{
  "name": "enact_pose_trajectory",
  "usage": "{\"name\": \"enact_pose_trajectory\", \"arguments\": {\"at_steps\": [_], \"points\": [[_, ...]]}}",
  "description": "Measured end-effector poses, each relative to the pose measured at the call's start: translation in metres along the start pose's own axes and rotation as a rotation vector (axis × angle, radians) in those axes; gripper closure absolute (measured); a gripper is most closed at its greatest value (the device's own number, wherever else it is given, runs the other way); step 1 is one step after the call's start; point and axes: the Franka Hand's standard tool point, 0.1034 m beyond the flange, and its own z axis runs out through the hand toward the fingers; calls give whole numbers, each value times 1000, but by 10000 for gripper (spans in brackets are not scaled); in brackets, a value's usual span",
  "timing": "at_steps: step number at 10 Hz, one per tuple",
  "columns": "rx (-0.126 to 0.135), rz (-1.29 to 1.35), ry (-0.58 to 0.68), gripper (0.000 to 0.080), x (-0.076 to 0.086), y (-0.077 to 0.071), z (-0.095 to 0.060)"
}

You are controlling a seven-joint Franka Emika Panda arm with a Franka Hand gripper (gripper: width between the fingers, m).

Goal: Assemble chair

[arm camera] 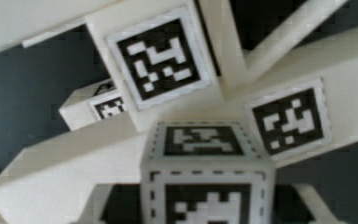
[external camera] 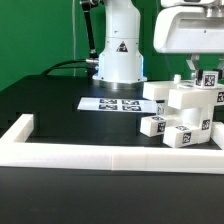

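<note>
end effector (external camera: 193, 70) sits right on top of the chair (external camera: 183, 112), jaws closed on its top block. chair stands on the desk (external camera: 50, 100) at the exterior view's right, beside the marker board (external camera: 112, 103).

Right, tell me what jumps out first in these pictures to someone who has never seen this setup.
The cluster of blocky white chair parts with black-and-white tags, bunched at the exterior view's right, catches the eye first, with the gripper shut on the top block of that cluster. Next come the marker board lying flat mid-table in front of the arm's white base, and the white border rail along the front.
</note>
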Motion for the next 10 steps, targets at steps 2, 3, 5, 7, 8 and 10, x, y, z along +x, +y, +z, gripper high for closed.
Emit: {"name": "enact_pose_trajectory", "arguments": {"at_steps": [2, 3, 5, 7, 8, 10], "points": [[0, 137, 0, 511, 0, 0, 0], [0, 203, 0, 511, 0, 0, 0], [0, 334, 0, 510, 0, 0, 0], [1, 452, -1, 510, 0, 0, 0], [1, 528, -1, 510, 0, 0, 0], [2, 639, -1, 509, 0, 0, 0]]}}
